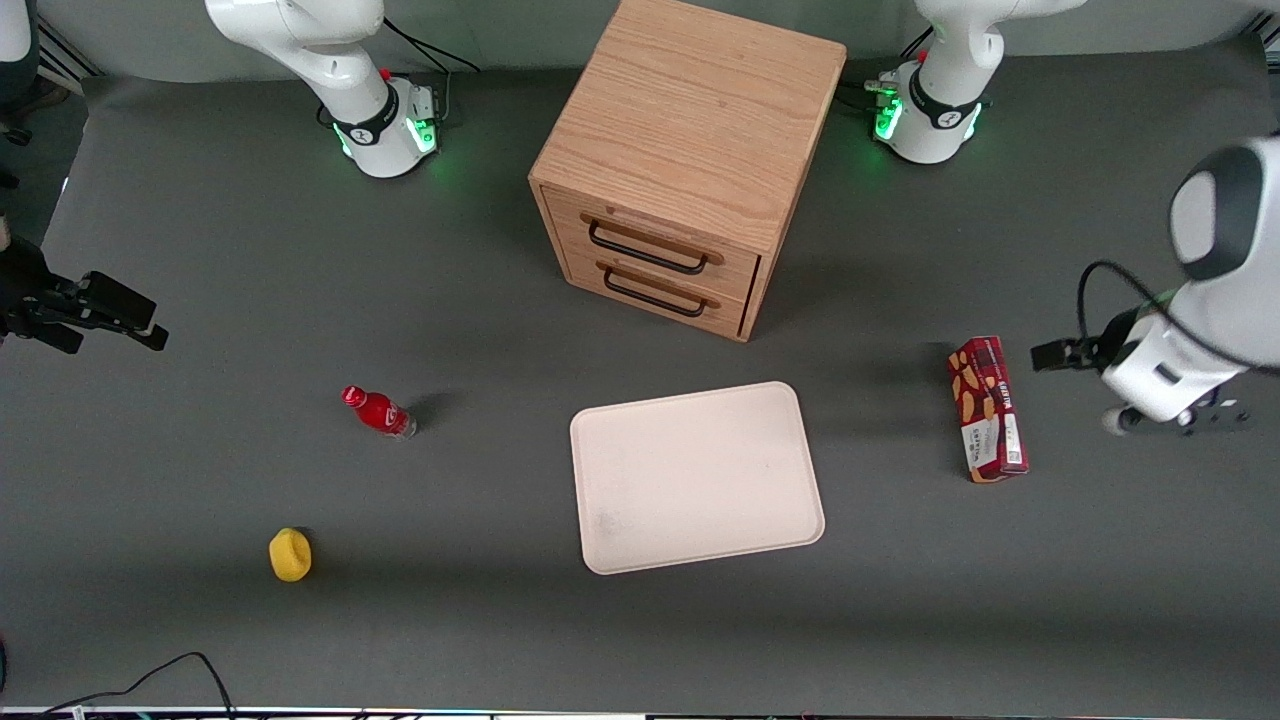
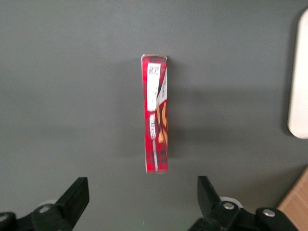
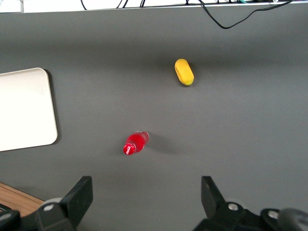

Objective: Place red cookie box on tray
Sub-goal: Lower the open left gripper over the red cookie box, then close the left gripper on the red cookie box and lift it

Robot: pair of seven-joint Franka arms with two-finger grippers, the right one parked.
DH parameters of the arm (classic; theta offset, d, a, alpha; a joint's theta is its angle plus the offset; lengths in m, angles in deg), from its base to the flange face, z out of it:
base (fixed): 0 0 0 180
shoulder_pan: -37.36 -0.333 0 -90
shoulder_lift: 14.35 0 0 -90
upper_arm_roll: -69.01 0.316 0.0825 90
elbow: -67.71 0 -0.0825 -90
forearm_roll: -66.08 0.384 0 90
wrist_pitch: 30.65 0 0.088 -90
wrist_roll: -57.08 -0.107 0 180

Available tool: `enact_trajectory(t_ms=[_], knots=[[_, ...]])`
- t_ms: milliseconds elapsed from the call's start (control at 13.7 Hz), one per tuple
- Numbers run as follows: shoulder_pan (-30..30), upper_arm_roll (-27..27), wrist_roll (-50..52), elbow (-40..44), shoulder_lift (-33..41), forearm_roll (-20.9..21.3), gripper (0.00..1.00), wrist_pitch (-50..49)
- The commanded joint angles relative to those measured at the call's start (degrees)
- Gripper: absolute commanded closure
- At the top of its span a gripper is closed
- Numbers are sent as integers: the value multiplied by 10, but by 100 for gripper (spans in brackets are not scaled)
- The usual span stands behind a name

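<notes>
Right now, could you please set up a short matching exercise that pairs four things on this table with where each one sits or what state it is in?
Things:
1. cookie box
2. tray
3. gripper
4. small red bottle

Places or states:
A. lies bare in front of the wooden drawer cabinet
B. open, hovering over the cookie box
C. stands on its narrow side on the table, toward the working arm's end
D. toward the parked arm's end, farther from the front camera than the yellow thing

Pairs: 1-C, 2-A, 3-B, 4-D
</notes>
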Motion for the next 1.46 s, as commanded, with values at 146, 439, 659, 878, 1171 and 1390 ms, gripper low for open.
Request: enact_trajectory(t_ms=[146, 439, 659, 878, 1171, 1390], knots=[[-14, -1, 7, -81, -47, 5, 2, 151], [-15, 0, 27, -142, -57, 6, 46, 244], [-14, -1, 21, -142, -64, 6, 100, 245], [-5, -3, 30, -110, -64, 6, 100, 224], [74, -6, 139, 170, -143, -21, 100, -42], [146, -6, 265, 273, -198, -50, 100, -67]])
